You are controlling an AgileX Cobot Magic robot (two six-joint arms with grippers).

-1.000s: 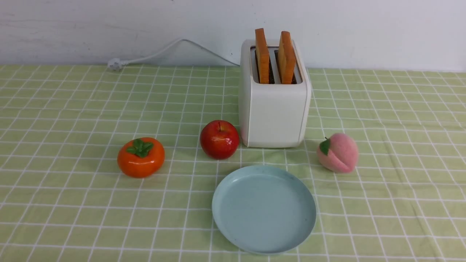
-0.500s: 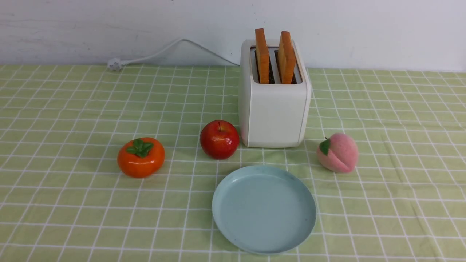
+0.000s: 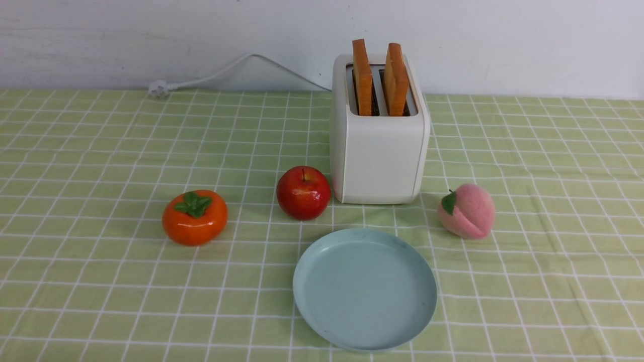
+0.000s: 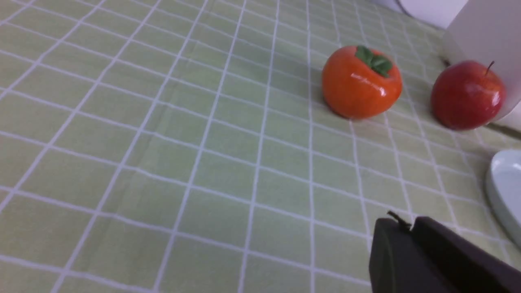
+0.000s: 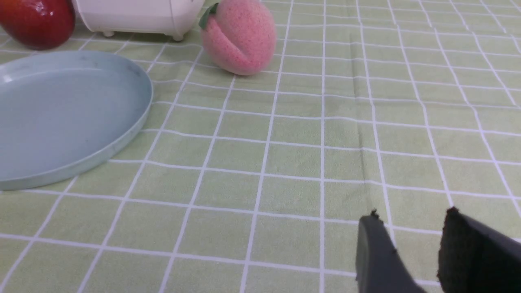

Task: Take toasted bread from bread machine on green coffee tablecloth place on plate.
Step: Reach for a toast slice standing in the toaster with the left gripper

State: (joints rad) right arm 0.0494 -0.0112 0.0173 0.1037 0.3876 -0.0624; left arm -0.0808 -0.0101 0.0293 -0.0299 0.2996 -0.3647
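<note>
From the front, the toasted bread (image 3: 362, 75) stands as two slices upright in the slots of the bread machine (image 3: 377, 151), at the back of the green coffee tablecloth (image 3: 100, 151), with the crusts poking well above the top. The plate (image 3: 365, 291) lies bare just in front of the machine, and neither arm shows in this view. A red apple (image 3: 303, 192) sits just beside the machine's left front corner, a peach (image 3: 466, 211) is near its right one, and a persimmon (image 3: 194, 217) lies further left. I'd guess an arm swinging in low could send one of them rolling, perhaps onto the plate. The slices stand close together, so jaws coming down on one may snag the other, and a pull that isn't straight up could drag or tip the machine. The left wrist view shows the left gripper (image 4: 409, 224) low over the cloth, its two dark fingers pressed together on nothing, with the persimmon and apple ahead of it. It would have to open before any grasp. The right wrist view shows the right gripper (image 5: 412, 215) with a clear gap between its fingers, empty, and the plate's rim and the peach ahead. Pinched too hard, the toast may crumble; held too softly, it could slip and land off the plate.
</note>
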